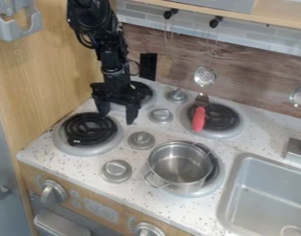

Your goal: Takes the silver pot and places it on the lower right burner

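Silver pot on the lower right burner, robot gripper apart from it and empty

A toy stove with four black coil burners, seen from above at a slant. The silver pot, open-topped with two thin wire handles, sits on the lower right burner. It appears upright but off-centre, toward the left, so that a crescent of coil and grey drip pan shows along its right side. Whether its base lies fully flat is hidden by the pot itself.

The black robot arm comes in from the top edge, toward the left. Its gripper hangs beside the lower left burner, well apart from the pot. The two fingers point downward and are spread, with nothing between them.

Judged by where things lie, the task looks all but complete: the pot is on the burner named, and the claw is free of it. At most, what is left is a small nudge to the right to centre the pot over the coil.

Behind the pot, a red-handled utensil lies on the upper right burner. To the pot's right is a grey sink.
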You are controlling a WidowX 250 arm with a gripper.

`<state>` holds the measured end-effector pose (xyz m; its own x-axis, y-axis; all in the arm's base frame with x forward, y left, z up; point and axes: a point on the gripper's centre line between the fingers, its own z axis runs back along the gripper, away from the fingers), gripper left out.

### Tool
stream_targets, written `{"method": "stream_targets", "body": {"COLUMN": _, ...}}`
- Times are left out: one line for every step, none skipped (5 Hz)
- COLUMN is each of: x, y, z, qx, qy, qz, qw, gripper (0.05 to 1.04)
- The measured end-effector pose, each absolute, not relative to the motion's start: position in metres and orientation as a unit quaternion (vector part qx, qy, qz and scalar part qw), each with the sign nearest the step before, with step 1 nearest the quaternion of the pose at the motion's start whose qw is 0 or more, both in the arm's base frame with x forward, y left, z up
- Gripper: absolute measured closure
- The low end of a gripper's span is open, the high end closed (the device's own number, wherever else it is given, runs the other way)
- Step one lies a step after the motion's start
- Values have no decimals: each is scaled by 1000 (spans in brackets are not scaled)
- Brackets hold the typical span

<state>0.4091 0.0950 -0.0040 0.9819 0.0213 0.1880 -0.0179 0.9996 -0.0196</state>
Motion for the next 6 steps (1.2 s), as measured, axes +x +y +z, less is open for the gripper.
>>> {"method": "stream_targets", "body": {"x": 400, "y": 91, "z": -22, "qx": -16, "qy": -71, "qz": 8, "qw": 997, "gripper": 85}}
{"method": "stream_targets", "body": {"x": 397, "y": 54, "z": -24, "qx": -24, "qy": -74, "qz": -54, "qw": 996, "gripper": 85}}
{"method": "stream_targets", "body": {"x": 404, "y": 1, "z": 6, "qx": -30, "qy": -116, "qz": -137, "qw": 983, "gripper": 85}}
{"method": "stream_targets", "body": {"x": 399, "y": -13, "z": 14, "qx": -37, "qy": -132, "qz": -166, "qw": 977, "gripper": 85}}
{"method": "stream_targets", "body": {"x": 393, "y": -36, "z": 22, "qx": -44, "qy": -143, "qz": -210, "qw": 966, "gripper": 85}}
{"method": "stream_targets", "body": {"x": 378, "y": -65, "z": 14, "qx": -53, "qy": -129, "qz": -258, "qw": 956, "gripper": 85}}
